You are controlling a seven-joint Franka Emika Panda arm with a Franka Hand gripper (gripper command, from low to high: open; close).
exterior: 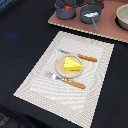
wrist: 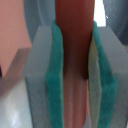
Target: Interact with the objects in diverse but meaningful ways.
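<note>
The yellow cheese wedge (exterior: pixel 72 64) sits on the round tan plate (exterior: pixel 60 66), right in the middle of the pale placemat (exterior: pixel 35 82). An orange-handled knife (exterior: pixel 82 57) lies on the far side of the plate, an orange-handled fork (exterior: pixel 67 81) on the near side, both just beside the rim. Far back, on the brown board (exterior: pixel 107 27), two grey pots: one (exterior: pixel 65 9) toward the exterior view's left with something red inside, and the other (exterior: pixel 91 14) to its right holding a white piece. A tan bowl (exterior: pixel 123 16) stands at the far right edge. Over to the wrist view: the gripper (wrist: pixel 75 75) has its green pads (wrist: pixel 54 80) pressed against a brown sausage (wrist: pixel 75 55), clamped tight between them, the piece running lengthwise through the jaws. The arm itself isn't visible in the exterior view.
</note>
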